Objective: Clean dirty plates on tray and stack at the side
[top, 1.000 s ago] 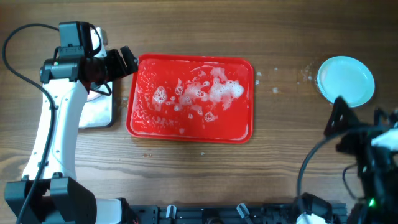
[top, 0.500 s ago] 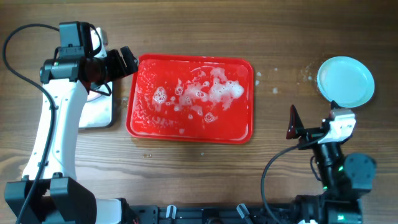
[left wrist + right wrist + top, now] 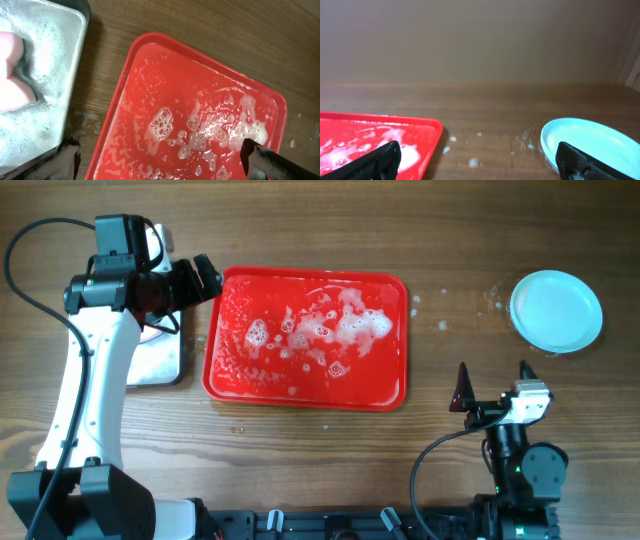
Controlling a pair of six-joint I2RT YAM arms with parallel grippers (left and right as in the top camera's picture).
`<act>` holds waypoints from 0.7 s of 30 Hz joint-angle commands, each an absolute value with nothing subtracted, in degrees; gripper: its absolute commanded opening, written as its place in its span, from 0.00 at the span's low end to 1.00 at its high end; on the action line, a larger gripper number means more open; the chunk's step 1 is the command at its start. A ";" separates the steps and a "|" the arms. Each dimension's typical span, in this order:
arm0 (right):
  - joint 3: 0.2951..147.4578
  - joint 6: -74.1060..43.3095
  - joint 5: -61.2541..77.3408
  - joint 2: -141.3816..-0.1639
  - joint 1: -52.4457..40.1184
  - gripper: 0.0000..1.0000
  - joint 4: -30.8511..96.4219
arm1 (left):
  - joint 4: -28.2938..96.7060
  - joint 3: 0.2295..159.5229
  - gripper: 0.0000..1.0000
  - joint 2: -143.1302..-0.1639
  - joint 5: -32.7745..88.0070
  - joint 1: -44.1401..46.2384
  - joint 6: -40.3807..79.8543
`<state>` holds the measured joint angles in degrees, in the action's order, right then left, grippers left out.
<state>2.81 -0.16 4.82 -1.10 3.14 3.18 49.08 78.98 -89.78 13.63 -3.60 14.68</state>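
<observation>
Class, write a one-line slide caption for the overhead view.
Foamy red tray holds no plates; a pale-blue plate sits off it, far right.

On the wooden bench (image 3: 300,460) we see a large red rectangular plastic tray (image 3: 385,380) with white soap foam (image 3: 345,328) scattered over its floor. A round pale-blue plastic plate (image 3: 556,311) lies well apart to its right. The left gripper (image 3: 205,278) hangs at the tray's far left corner, its arm partly hiding a silver metal pan (image 3: 160,362). The right gripper (image 3: 492,378) holds nothing, jaws spread wide.
</observation>
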 commanded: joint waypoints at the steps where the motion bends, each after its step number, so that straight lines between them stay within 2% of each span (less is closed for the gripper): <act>1: 1.63 -0.19 3.97 -0.45 2.85 1.00 2.61 | 48.93 79.61 1.00 -89.62 14.33 -3.49 14.76; 17: 1.63 -0.16 3.99 -0.54 2.85 1.00 2.61 | 48.69 79.61 1.00 -89.49 12.80 -3.66 14.70; 21: 1.63 -0.16 3.99 -0.54 2.85 1.00 2.61 | 37.98 73.45 1.00 -79.35 8.32 -2.37 13.67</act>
